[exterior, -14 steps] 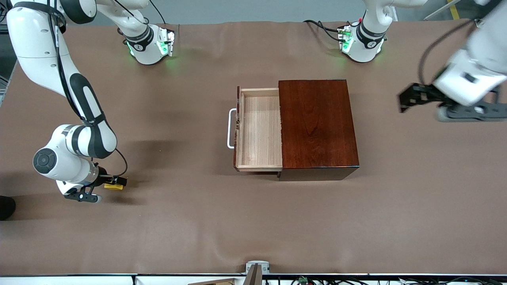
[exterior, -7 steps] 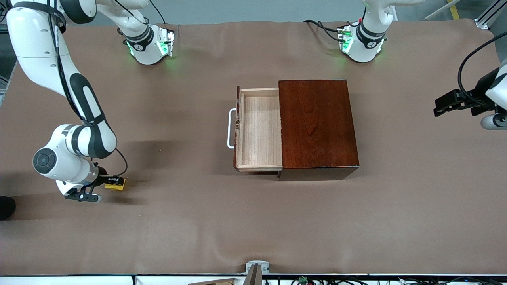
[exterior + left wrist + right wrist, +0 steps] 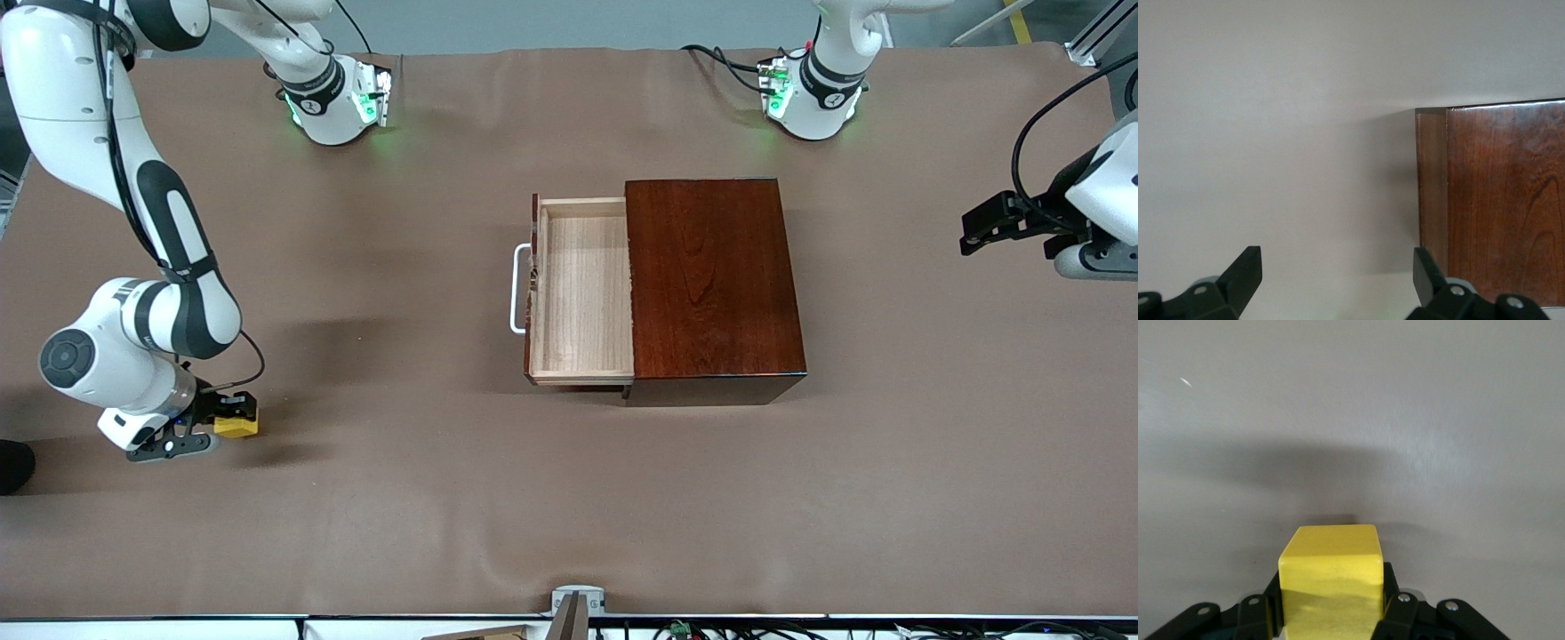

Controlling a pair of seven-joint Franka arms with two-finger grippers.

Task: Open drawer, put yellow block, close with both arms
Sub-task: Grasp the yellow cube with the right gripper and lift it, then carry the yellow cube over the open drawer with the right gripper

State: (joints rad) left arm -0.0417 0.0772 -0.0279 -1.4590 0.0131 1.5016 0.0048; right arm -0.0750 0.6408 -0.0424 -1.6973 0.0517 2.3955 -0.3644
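The yellow block (image 3: 236, 427) (image 3: 1331, 563) is clamped between the fingers of my right gripper (image 3: 226, 415) (image 3: 1331, 603), low over the brown table at the right arm's end. The drawer (image 3: 582, 289) stands pulled out of the dark mahogany box (image 3: 716, 276), its pale wooden tray bare inside. Its white handle (image 3: 516, 289) points toward the right arm's end. My left gripper (image 3: 976, 231) (image 3: 1337, 270) hangs open over the table at the left arm's end, apart from the box. A corner of the box (image 3: 1498, 200) shows in the left wrist view.
Both green-lit bases (image 3: 342, 98) (image 3: 805, 93) stand along the table edge farthest from the front camera. A small metal clamp (image 3: 576, 603) sits on the nearest edge. Something dark (image 3: 13, 464) shows at the table's right-arm end.
My right gripper has shut on the yellow block and carried it a little toward the right arm's end and the front camera. My left arm swung away toward its own end of the table.
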